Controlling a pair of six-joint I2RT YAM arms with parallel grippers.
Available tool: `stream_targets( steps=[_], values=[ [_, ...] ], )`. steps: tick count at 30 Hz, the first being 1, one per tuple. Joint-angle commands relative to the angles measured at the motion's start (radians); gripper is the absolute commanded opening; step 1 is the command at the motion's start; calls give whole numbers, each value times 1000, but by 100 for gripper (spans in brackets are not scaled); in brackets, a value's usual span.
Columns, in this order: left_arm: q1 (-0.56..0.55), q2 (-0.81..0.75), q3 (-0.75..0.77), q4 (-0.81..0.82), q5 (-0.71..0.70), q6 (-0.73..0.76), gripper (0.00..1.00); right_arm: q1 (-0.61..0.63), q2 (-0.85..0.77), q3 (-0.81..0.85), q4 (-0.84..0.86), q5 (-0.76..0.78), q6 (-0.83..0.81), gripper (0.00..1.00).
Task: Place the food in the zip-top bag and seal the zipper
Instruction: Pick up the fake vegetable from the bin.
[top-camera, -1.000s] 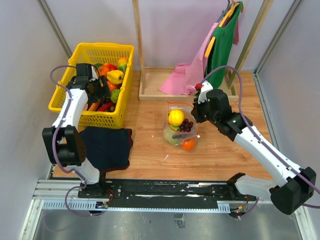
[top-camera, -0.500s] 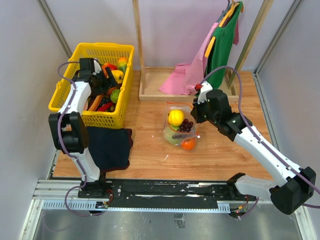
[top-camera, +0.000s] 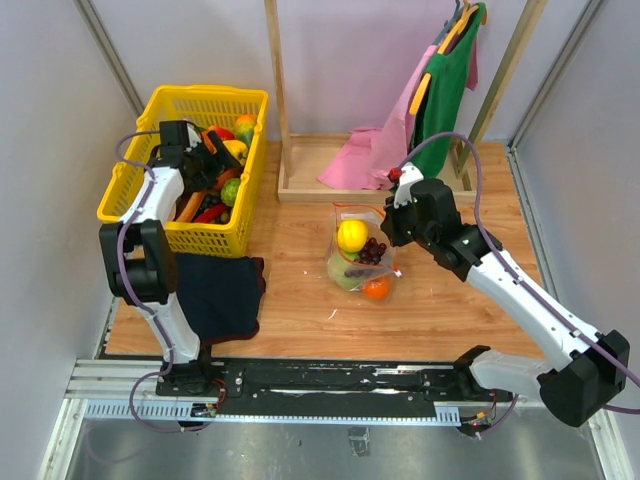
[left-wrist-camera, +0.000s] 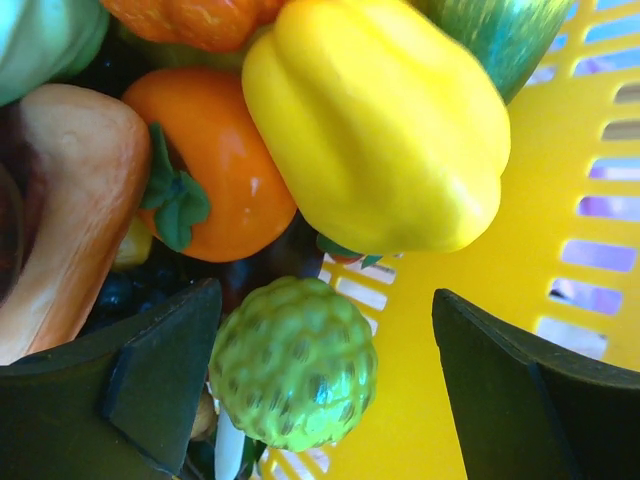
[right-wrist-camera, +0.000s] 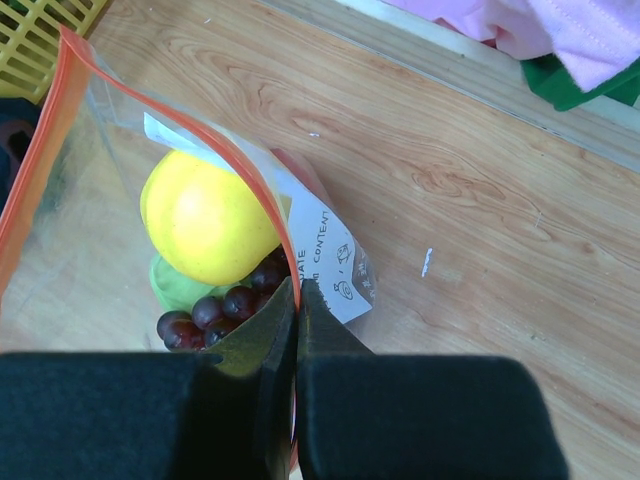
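Zip-top bag (right-wrist-camera: 90, 230) zipper (right-wrist-camera: 32, 160) clamped in right pincer (right-wrist-camera: 297, 300); left pincer (left-wrist-camera: 325, 315) spread above basket (top-camera: 180, 100) food (left-wrist-camera: 380, 120).

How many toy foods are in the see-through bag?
4: yellow fruit at the far end, grapes beside it, pale green cabbage and an orange at the near end. More may be hidden.

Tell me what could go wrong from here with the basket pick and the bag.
1. The left gripper stands open near a round green fruit, with a yellow pepper close above and the basket wall near one finger. Closing could nudge the pepper or let the fruit squirt out.
2. The right gripper pinches just one edge of the bag, which holds a yellow fruit and grapes. The thin plastic might slip, or the mouth could sag.
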Motion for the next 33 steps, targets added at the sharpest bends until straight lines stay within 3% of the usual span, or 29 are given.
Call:
stream_targets(
  steps=[1, 9, 15, 23, 29, 33],
  values=[
    [21, -54, -13, 140, -21, -140, 91, -7, -2, 6, 1, 8, -16, 1],
    [19, 31, 51, 208, -21, -253, 91, -7, 9, 8, 0, 11, -23, 1],
    [20, 149, 181, 175, -26, -273, 91, -9, 19, 6, 1, 8, -26, 1],
    [15, 247, 209, 147, -1, -279, 84, -14, 23, 2, 5, 5, -28, 1],
    [12, 227, 173, 152, 29, -263, 72, -16, 19, 3, 6, -2, -26, 1],
    [12, 197, 165, 136, 67, -242, 83, -15, 17, 3, 6, -1, -25, 1]
  ],
)
